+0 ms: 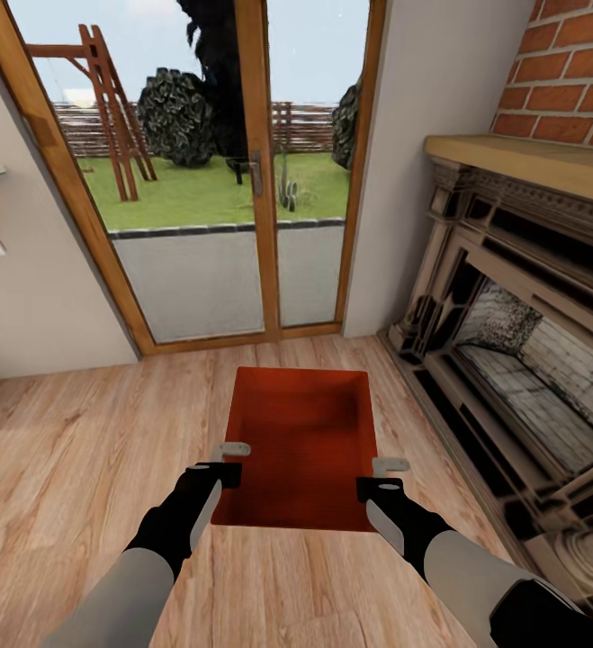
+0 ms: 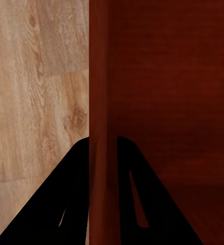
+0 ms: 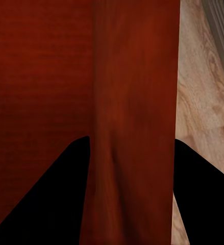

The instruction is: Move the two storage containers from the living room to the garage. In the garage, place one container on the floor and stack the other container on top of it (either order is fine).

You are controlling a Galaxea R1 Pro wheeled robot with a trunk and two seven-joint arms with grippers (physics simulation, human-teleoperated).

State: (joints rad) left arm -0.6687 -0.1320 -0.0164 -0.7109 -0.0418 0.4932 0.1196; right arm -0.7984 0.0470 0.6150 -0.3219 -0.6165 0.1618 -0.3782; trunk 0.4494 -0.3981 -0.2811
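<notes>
Bin (image 1: 300, 441): red-orange, open-topped, over the wood floor (image 1: 80, 450), just before the glass doors (image 1: 233, 180), fireplace (image 1: 521, 324) at its right.
Left gripper (image 1: 229, 461): jaws clamped astride the bin's left wall (image 2: 99, 102).
Right gripper (image 1: 388, 477): jaws astride the right wall (image 3: 134, 102), gripping it.

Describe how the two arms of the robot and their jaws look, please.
Both arms have light grey forearm shells and black wrist sections. The left gripper and right gripper end in black fingers. In the wrist views the fingers appear as plain black wedges. No cables or markings are visible.
</notes>
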